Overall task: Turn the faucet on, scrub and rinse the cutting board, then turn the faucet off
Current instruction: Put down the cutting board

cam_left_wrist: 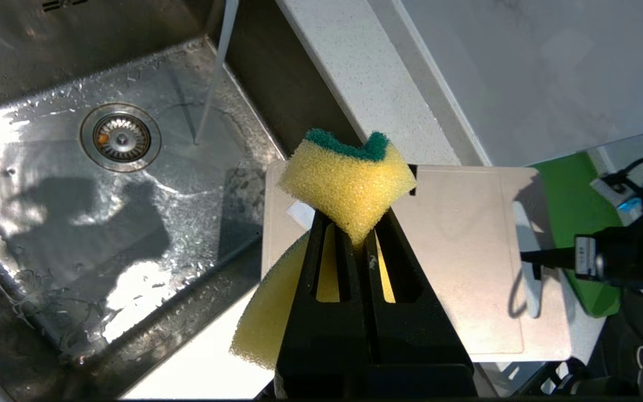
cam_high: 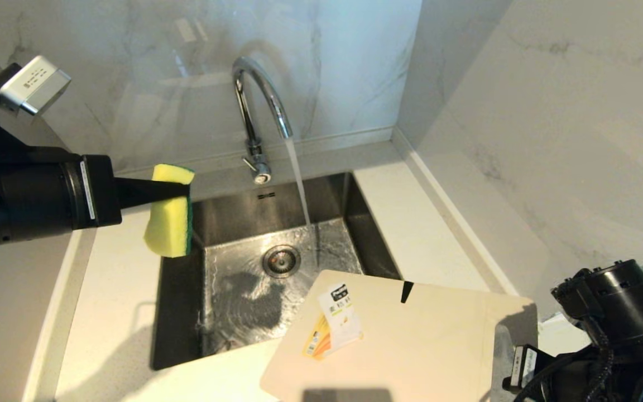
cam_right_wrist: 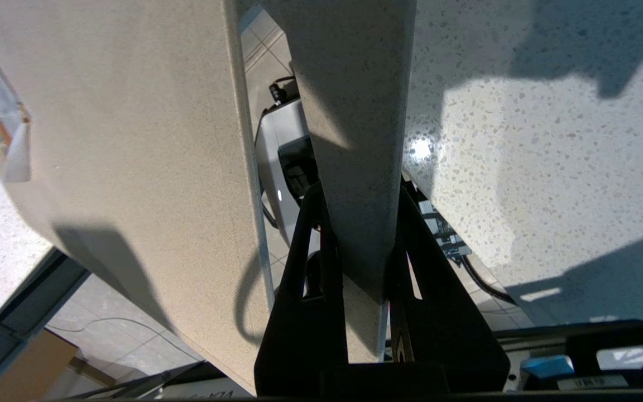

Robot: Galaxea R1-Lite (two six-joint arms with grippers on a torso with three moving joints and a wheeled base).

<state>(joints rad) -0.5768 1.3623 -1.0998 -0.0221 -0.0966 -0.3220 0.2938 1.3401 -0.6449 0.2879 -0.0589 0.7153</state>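
Across the lower right of the head view, I have the cutting board (cam_high: 411, 340) lifted by its handle end, its far corner reaching over the sink (cam_high: 176, 312). My right gripper (cam_right_wrist: 363, 279) is clamped on the strip of board beside the slot cutout, one finger through the slot, the other outside the board's outer edge. I judge the board light and fairly stiff but thin, so it may flex and swing from this one-end hold; once wet its smooth plastic will likely turn slippery, and that handle strip looks like the best place to keep hold. The paper label (cam_high: 335, 326) sits near the sink-side edge and will probably soften under water.

At the left of the head view my left gripper (cam_high: 179, 190) is closed tight on the sponge (cam_high: 169, 220), which is soft enough that the fingers pinch it into a fold; it hangs above the sink's left rim, apart from the board.

Centre frame, the faucet (cam_high: 257, 106) is running, its stream (cam_high: 299, 184) falling into the steel basin to the right of the drain strainer (cam_high: 281, 261). The basin holds only a thin sheet of running water and droplets.
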